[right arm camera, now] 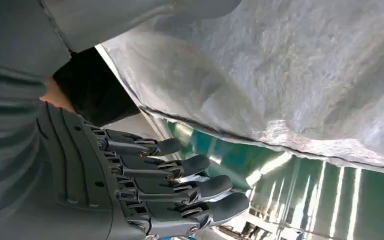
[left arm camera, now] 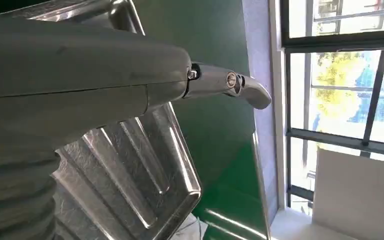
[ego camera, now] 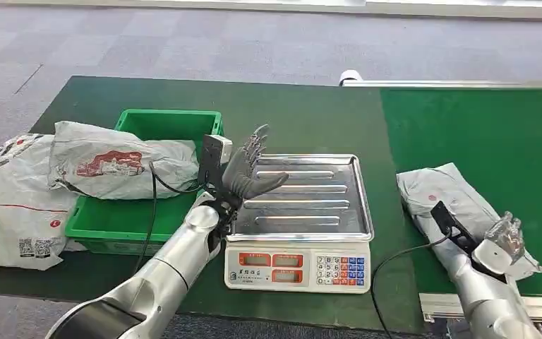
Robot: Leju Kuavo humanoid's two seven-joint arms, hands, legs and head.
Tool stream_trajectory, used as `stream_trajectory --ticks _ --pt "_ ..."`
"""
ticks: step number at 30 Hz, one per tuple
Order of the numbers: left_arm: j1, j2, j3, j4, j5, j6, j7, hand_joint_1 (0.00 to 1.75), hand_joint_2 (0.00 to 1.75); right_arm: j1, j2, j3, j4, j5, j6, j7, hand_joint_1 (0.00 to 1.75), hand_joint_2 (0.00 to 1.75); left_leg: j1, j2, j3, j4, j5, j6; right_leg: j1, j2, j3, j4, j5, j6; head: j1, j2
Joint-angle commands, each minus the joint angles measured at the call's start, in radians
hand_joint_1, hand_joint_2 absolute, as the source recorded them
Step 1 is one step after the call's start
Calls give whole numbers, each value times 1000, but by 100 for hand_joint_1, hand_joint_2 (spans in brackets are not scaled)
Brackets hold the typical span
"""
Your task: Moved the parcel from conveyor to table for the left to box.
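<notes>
A grey plastic parcel (ego camera: 441, 192) lies on the bright green conveyor (ego camera: 480, 127) at the right. My right hand (ego camera: 504, 240) is at the parcel's near end with its fingers spread. In the right wrist view the crinkled parcel (right arm camera: 280, 75) lies between the thumb and the straight dark fingers (right arm camera: 180, 187), and the fingers stay clear of it. My left hand (ego camera: 248, 169) is raised and open over the left edge of the scale's steel tray (ego camera: 310, 198), holding nothing. The left wrist view shows its thumb (left arm camera: 220, 82) above the ribbed tray (left arm camera: 130, 165).
A green box (ego camera: 169, 126) stands on the dark green table (ego camera: 289, 113) left of the scale, with a grey parcel (ego camera: 120, 162) lying across it. Another large parcel (ego camera: 10, 212) lies at the table's left edge. The scale's keypad (ego camera: 342, 270) faces me.
</notes>
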Motion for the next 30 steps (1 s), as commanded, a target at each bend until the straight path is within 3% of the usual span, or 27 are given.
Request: stream_trajectory --ticks 1,30 --pt "-26 18 43 36 -1 -5 5 0 175 -24 21 40 9 -1 4 -1 0 175 0 3 2 -1 -1 0 0 2 1 -1 0 -1 0 0" --pt "-26 18 43 36 -1 -5 5 0 175 -24 21 40 9 -1 4 -1 0 175 0 3 3 -1 -1 0 1 2 2 -1 0 -1 0 0"
